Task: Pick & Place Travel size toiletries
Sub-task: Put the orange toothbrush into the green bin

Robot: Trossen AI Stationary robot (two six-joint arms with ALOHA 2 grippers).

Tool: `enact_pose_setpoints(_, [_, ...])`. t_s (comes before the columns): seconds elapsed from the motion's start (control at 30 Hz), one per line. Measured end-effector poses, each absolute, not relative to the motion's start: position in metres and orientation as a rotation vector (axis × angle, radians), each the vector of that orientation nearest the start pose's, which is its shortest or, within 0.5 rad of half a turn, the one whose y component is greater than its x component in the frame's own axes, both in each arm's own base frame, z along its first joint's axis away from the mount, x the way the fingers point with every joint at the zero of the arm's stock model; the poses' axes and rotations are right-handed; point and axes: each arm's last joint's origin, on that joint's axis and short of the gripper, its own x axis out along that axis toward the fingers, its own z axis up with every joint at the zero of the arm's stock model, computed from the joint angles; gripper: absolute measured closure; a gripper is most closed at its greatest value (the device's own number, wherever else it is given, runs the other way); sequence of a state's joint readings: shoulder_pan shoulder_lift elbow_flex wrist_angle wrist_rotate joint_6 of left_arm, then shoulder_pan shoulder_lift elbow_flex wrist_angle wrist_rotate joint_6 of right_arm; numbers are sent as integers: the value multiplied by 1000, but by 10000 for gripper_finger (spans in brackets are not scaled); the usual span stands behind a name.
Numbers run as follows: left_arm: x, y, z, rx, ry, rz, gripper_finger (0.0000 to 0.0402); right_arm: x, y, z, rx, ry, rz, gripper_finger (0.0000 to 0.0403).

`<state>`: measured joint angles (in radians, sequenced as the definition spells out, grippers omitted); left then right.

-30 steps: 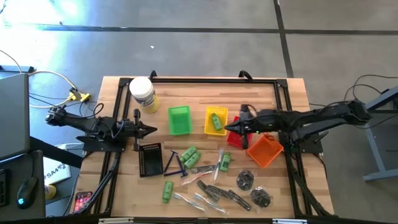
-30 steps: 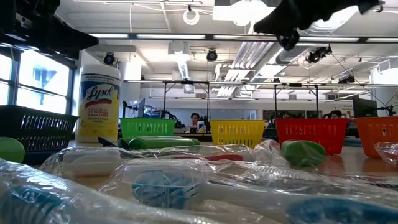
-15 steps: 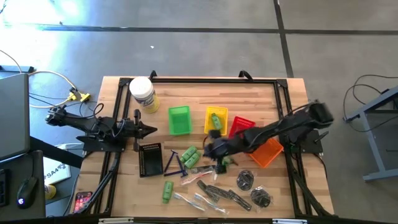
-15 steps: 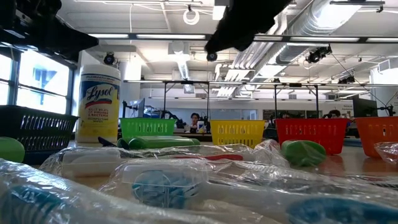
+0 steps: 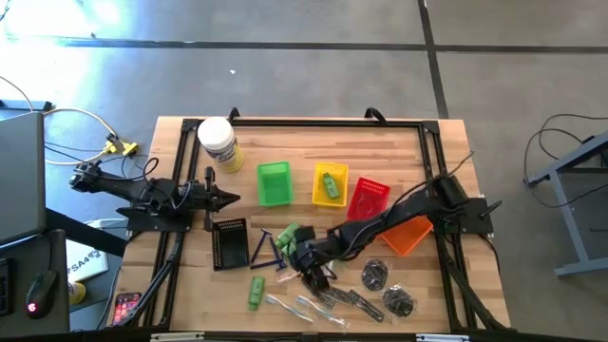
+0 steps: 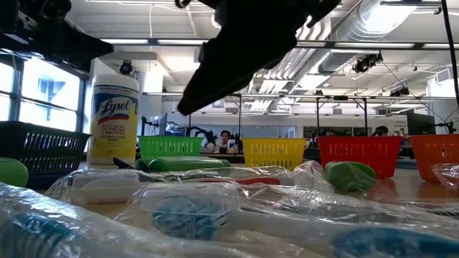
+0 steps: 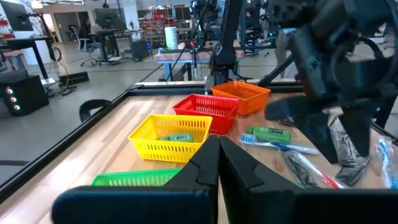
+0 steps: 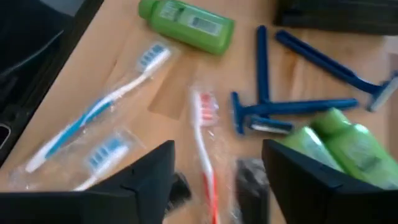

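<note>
Two dark arms work a wooden table (image 5: 399, 142) strewn with travel size toiletries. The right gripper (image 5: 306, 269) reaches far across to the middle of the pile, its fingers (image 8: 152, 180) spread wide with nothing between them, as the right wrist view shows. Directly under that claw lies a red-bristled toothbrush (image 8: 205, 140) in a clear packet, with a dark oblong piece (image 8: 252, 186) just beside it. Ahead of the claw, three blue razors (image 8: 292, 109) lie crossed near one another. Two green bottles (image 8: 339, 146) sit close together to one side of the razors, and a third green bottle (image 8: 186, 22) lies alone farther ahead. On the other side of the claw rest two blue-bristled toothbrushes (image 8: 102, 112) in clear wrap. Behind the claw, toward the right arm's base, two round dark pouches (image 5: 385, 290) lie on the wood.

Beyond the pile stand a green basket (image 5: 274, 182), a yellow basket (image 5: 330, 184) holding a green item, a red basket (image 5: 369, 197) and an orange basket (image 5: 407, 233). A black basket (image 5: 230, 243) sits near the left arm, and a white jar (image 5: 218, 144) with a yellow label stands at the table's far left corner.

The left gripper (image 5: 226, 199) waits at the table's left edge, well apart from the pile, its fingers (image 7: 214, 162) pressed together and holding nothing.
</note>
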<state>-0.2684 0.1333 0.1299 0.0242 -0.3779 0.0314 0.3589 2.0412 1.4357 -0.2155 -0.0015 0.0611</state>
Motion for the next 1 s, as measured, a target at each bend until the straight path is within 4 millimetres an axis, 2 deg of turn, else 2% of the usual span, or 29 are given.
enact_pose_setpoints(0.17, [98,-16,200,11,-18,110,401,415,163,155,-93,866,288,147])
enact_pose_setpoints(0.4, [98,-16,199,8,-15,110,401,417,162,139,-83,903,274,163])
enact_pose_setpoints(0.6, [98,-16,199,8,-14,110,401,418,163,130,-88,917,283,184])
enact_pose_setpoints(1.0, [98,-16,199,14,-13,110,401,420,164,133,-106,881,294,236])
